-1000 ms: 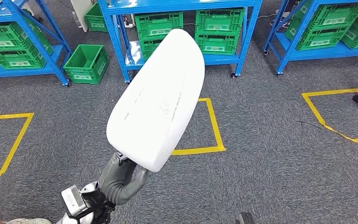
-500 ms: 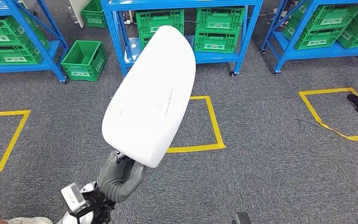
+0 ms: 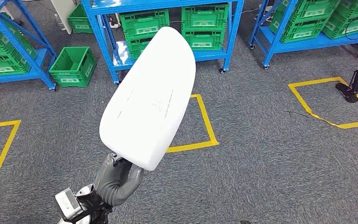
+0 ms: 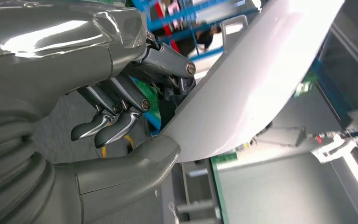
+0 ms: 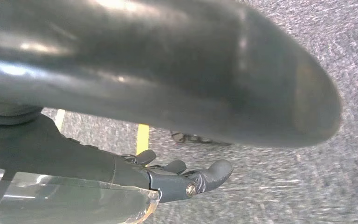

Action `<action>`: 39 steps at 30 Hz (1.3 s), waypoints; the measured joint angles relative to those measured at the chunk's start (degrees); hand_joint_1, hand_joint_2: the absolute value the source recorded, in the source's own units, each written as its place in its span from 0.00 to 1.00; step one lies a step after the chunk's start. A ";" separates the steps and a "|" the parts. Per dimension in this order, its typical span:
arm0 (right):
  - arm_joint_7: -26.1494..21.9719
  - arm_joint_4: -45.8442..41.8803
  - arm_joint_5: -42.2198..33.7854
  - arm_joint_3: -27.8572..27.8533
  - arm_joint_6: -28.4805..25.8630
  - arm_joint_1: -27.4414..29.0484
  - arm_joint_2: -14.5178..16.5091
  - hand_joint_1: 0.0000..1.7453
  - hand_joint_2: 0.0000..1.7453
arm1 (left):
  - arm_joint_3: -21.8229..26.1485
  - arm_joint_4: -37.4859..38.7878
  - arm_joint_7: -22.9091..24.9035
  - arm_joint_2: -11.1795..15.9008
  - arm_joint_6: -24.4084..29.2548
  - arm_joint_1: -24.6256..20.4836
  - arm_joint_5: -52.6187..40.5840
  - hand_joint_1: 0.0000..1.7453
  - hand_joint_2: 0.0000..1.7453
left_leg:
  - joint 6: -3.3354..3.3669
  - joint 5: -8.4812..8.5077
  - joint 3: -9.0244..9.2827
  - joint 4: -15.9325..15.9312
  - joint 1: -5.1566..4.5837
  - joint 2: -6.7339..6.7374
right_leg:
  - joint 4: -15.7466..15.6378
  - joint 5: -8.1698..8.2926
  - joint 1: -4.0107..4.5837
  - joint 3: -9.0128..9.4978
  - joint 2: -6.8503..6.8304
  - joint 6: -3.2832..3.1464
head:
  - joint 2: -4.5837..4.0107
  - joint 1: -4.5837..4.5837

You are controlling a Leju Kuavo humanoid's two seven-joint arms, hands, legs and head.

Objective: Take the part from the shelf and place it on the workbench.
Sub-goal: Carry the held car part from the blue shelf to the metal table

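Observation:
A large white curved part [image 3: 149,98] stands up in front of me in the head view, held at its lower end by my left hand [image 3: 117,177]. In the left wrist view the grey thumb [image 4: 135,163] presses under the edge of the white part [image 4: 251,79] and the dark fingers [image 4: 121,121] curl behind it. My right hand [image 5: 186,179] hangs over the grey carpet with its fingers loosely apart and nothing in them.
Blue shelving racks [image 3: 168,5] with green crates [image 3: 144,24] stand across the far side. A loose green crate [image 3: 73,65] sits on the floor at the left. Yellow tape squares [image 3: 200,135] mark the grey carpet. The feet of a black legged robot are at the right.
The whole view has shifted: shelves, crate and tape squares slid left and tilted slightly. The white part stays in my left hand's grip, held the same way.

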 joint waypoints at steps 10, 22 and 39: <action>-0.09 -0.03 -0.42 -1.07 0.60 0.14 1.45 0.00 0.00 | -0.66 -0.60 1.40 0.09 -3.64 -1.59 3.04 1.00 1.00 | 2.71 1.31 1.39 -1.87 -0.20 -7.15 | -0.58 1.89 -0.21 -1.26 7.65 1.19 | 0.00 -0.14; -0.82 0.01 -4.53 -5.31 -1.29 1.19 2.67 0.00 0.00 | -3.71 0.49 5.06 -2.33 -10.30 -6.31 6.51 1.00 1.00 | 1.81 2.49 0.87 -2.93 -0.61 2.13 | 0.24 -0.59 0.32 0.41 -2.85 2.55 | 0.00 0.24; -2.35 0.67 -3.91 -6.78 -0.32 2.23 2.66 0.00 0.00 | -7.48 3.59 4.13 -2.21 -10.78 -8.11 9.41 1.00 1.00 | 3.95 1.03 1.56 -1.40 -0.48 -8.98 | -1.17 2.42 0.05 -1.09 6.96 0.47 | 0.00 0.23</action>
